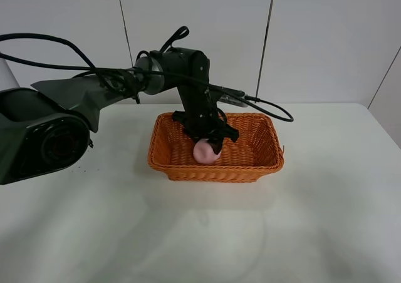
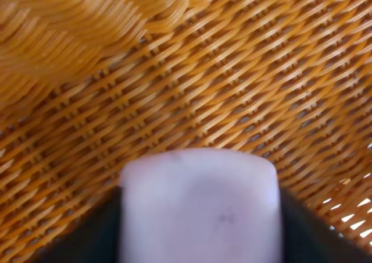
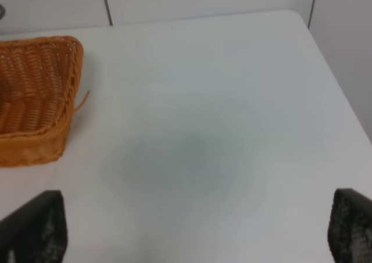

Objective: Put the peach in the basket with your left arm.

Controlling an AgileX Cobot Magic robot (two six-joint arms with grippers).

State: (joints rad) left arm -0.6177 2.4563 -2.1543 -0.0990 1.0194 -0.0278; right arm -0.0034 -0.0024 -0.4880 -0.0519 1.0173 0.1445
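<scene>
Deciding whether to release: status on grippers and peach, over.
Left gripper shut on the peach, low inside the basket, not yet released. Right gripper open over the table, beside the basket. No obstruction seen.

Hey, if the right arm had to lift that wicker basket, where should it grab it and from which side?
Probably take the wicker basket by the rolled rim of its short right-hand wall, coming down from above on the right. The rim is a narrow edge a pincer could straddle, and that end is free; the left pincer with the peach occupies the middle.
</scene>
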